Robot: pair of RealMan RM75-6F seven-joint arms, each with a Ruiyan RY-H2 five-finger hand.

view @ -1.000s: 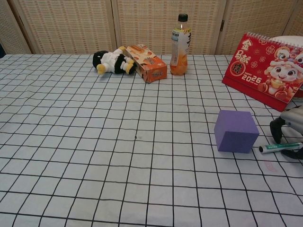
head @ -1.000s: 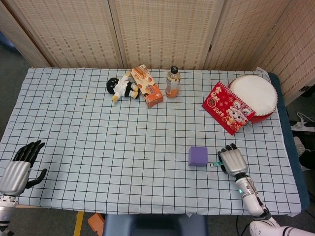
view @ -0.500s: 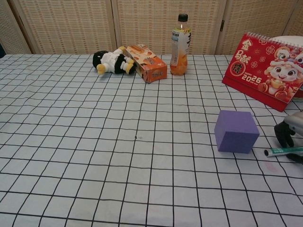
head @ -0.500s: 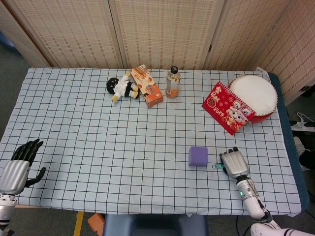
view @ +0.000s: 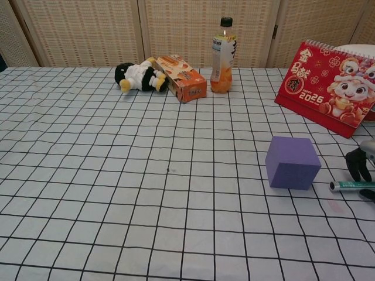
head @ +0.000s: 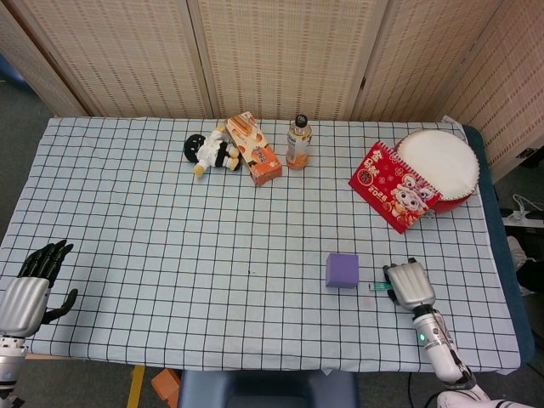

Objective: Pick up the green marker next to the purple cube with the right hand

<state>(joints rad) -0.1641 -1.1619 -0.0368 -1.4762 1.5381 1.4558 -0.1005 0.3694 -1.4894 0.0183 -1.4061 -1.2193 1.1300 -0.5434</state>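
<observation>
The green marker (view: 351,185) lies flat just right of the purple cube (view: 292,162), its white tip pointing at the cube. My right hand (view: 362,165) is over its far end at the frame's right edge, dark fingers (view: 354,166) curled above it and the thumb below, so it holds the marker. From the head view, the right hand (head: 408,285) covers most of the marker (head: 376,288), beside the cube (head: 342,269). My left hand (head: 30,287) hovers at the table's front left edge, fingers spread, holding nothing.
A red calendar (head: 393,187) and a white drum (head: 439,163) stand behind the right hand. At the back middle are a juice bottle (view: 222,50), an orange box (view: 181,77) and a small plush toy (view: 137,76). A checked cloth (head: 170,238) covers the table.
My right hand has drawn back toward the right front, and the marker has slid right with it, away from the cube. The left hand barely moved.
</observation>
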